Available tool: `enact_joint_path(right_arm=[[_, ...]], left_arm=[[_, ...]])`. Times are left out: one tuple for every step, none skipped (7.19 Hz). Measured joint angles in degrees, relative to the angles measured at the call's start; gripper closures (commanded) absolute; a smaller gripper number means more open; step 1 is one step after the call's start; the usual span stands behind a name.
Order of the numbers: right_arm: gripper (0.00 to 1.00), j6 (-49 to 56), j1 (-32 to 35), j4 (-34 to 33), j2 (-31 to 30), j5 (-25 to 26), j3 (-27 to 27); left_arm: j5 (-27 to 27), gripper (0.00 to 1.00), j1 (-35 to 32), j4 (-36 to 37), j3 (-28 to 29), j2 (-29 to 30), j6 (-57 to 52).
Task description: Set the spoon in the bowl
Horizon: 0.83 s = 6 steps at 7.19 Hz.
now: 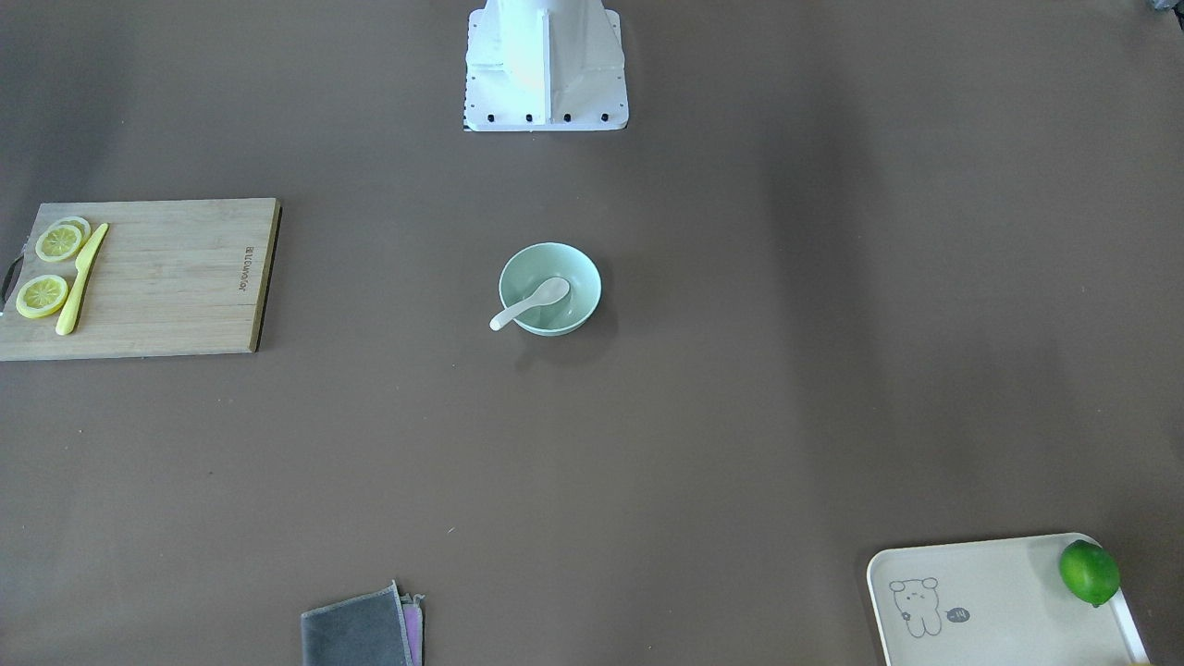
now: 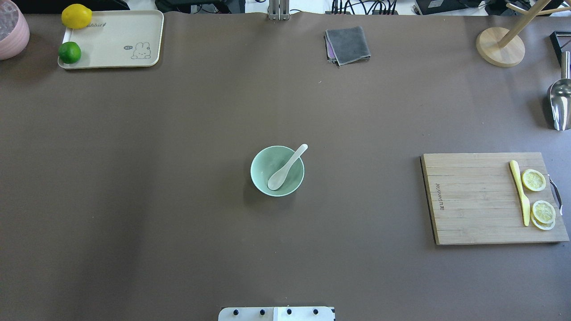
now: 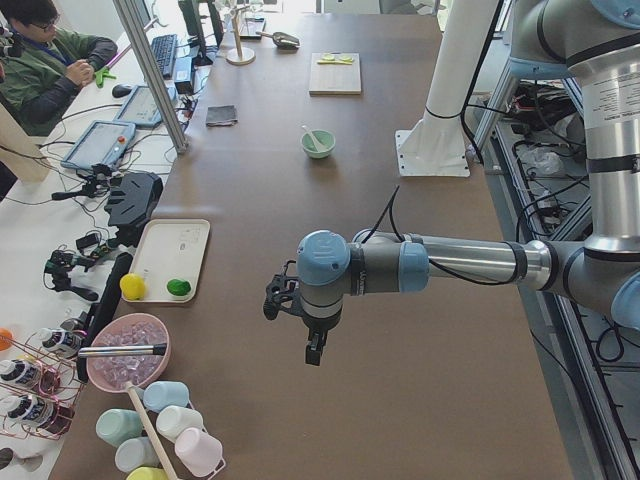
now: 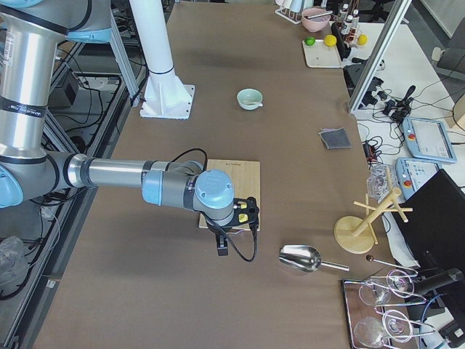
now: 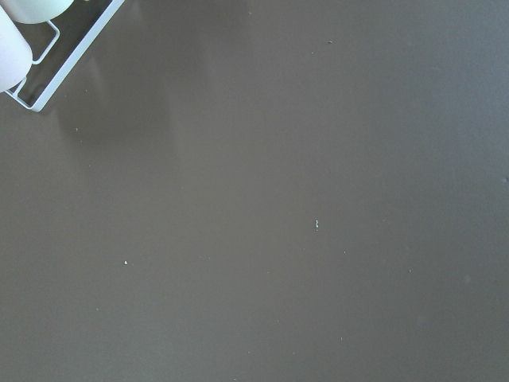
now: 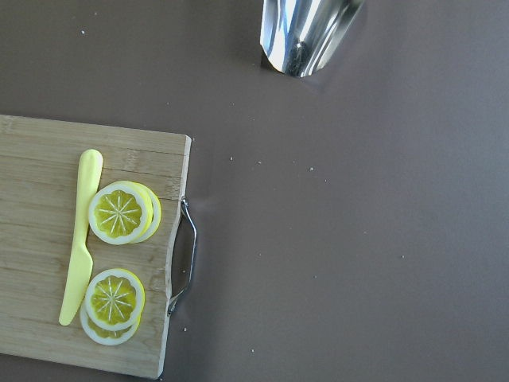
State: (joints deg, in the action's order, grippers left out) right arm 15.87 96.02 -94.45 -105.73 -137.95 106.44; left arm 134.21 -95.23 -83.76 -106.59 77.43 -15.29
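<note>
1. Glossy white soup spoon lies in the round mint-green bowl, scoop inside, handle leaning over the rim
2. Bowl stands mid-way on the brown surface
3. Left jaws and right jaws hang well apart from it; whether they are open or closed cannot be told

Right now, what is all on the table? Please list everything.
bowl: 1, mint, centre.
spoon: 1, white, scoop in bowl, handle over rim.
board: 1, wood, right side.
knife: 1, yellow, on board.
lemon slices: at least 3, yellow, on board.
tray: 1, cream, far left.
lime: 1, green, on tray.
lemon: 1, yellow, on tray.
cloth: 1, grey, far edge.
scoop: 1, metal, far right.
left pincer: 1, black, above table, state unclear.
right pincer: 1, black, near board, state unclear.
</note>
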Motion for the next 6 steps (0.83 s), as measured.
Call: enact_joint_path(right_arm=[[0.00,1.9,0.0,0.0,0.0,0.0,-0.1],[0.00,3.1,0.0,0.0,0.0,0.0,-0.1],[0.00,3.6,-0.1,0.0,0.0,0.0,-0.2],[0.00,3.7,-0.1,0.0,0.0,0.0,-0.2],[0.00,3.8,-0.1,0.0,0.0,0.0,-0.2],[0.00,3.8,-0.1,0.0,0.0,0.0,-0.2]], left_arm=[[0.0,0.01,0.0,0.0,0.0,0.0,0.0],[0.0,0.01,0.0,0.0,0.1,0.0,0.0],[0.0,0.01,0.0,0.0,0.1,0.0,0.0],[0.0,0.01,0.0,0.0,0.1,0.0,0.0],[0.0,0.01,0.0,0.0,0.1,0.0,0.0],[0.0,0.01,0.0,0.0,0.1,0.0,0.0]])
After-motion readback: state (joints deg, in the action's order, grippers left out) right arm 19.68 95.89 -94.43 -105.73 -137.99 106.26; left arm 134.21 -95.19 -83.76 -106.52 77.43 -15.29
